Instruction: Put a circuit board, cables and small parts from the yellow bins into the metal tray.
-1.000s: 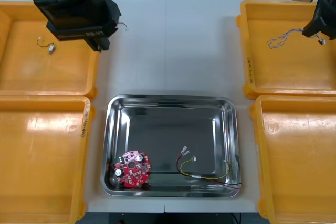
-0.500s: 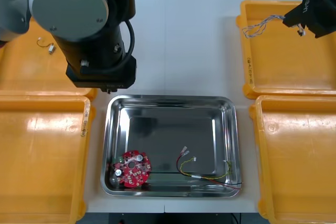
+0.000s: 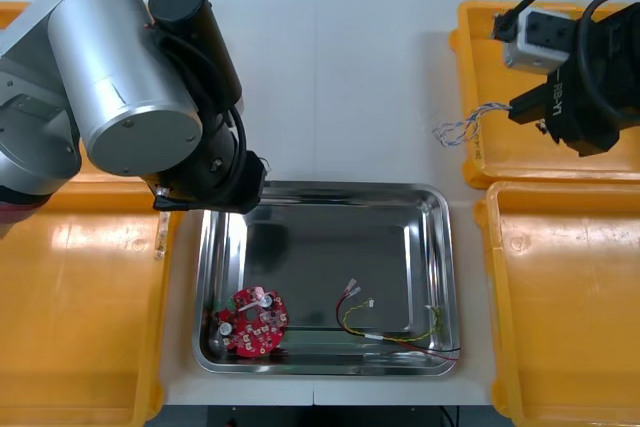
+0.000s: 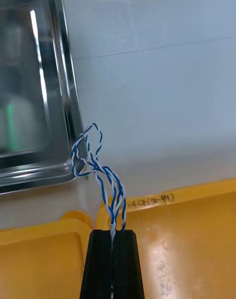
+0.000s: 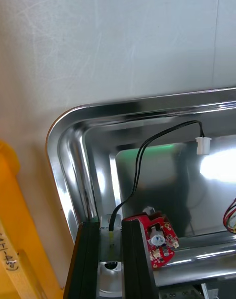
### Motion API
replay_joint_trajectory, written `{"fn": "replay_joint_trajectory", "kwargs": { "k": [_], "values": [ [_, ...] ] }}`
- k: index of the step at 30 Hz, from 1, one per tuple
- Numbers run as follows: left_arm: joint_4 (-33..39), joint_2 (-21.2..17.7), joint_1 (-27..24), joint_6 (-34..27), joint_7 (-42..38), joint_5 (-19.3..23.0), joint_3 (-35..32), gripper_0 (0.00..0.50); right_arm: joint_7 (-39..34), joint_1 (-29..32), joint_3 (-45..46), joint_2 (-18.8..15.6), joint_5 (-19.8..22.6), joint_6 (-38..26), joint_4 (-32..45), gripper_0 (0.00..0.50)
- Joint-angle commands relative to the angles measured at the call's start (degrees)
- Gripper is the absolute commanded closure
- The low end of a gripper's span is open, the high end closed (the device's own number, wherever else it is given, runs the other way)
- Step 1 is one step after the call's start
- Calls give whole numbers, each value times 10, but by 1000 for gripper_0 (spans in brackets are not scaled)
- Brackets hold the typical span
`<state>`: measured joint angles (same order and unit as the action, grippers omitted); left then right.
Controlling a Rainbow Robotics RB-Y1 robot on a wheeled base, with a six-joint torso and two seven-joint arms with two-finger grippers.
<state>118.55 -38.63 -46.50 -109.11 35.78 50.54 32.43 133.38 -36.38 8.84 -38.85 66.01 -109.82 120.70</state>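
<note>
Seen from above, a light table [image 3: 340, 67] holds four yellow bins [image 3: 80, 327], two at each side, and one metal tray [image 3: 325, 192] between them. My left arm covers most of the far left bin.

My right gripper [image 4: 112, 232] is over the near edge of the far right bin [image 3: 530, 162]. Its fingers are pressed nearly together, pinching one twisted blue and white cable [image 3: 455, 130]. The cable's free, looped end hangs out over the bare table, between that bin and the tray's far right corner. I cannot tell whether the loop touches anything.

My left gripper [image 5: 111, 226] is over the tray's far left corner. Its fingers stand a narrow gap apart, clamped on one end of a black cable [image 5: 140, 166]. The cable arches up and away from the fingers and ends in one white plug [image 5: 202, 145] over the inside of the tray. I cannot tell whether the plug rests on the tray floor.

Inside the tray lies one round red circuit board [image 3: 250, 322], in the near left corner. One red and yellow cable [image 3: 385, 325] lies along the near right side, apart from the board.

That makes three cables: two held, one already in the tray.
</note>
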Motion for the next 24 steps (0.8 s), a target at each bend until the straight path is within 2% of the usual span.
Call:
{"fn": "replay_joint_trajectory", "kwargs": {
  "k": [1,6,12,14,19,24],
  "values": [
    [-17,22,-1,11,-28,-11,1,500,17,31,-23,33,-15,-2,53,500],
    [-43,33,1,29,-27,-18,15,498,18,54,-52,56,-52,-2,103,500],
    [-49,45,23,47,-26,-53,19,499,22,75,-97,98,-118,-2,137,500],
    [-49,53,43,56,-24,-78,19,500,29,83,-135,119,-167,-2,151,500],
    [-51,58,64,69,-18,-99,19,499,37,103,-189,134,-226,-2,153,500],
    [-57,60,80,77,-12,-110,19,498,44,116,-237,135,-274,14,153,500]
  ]
}}
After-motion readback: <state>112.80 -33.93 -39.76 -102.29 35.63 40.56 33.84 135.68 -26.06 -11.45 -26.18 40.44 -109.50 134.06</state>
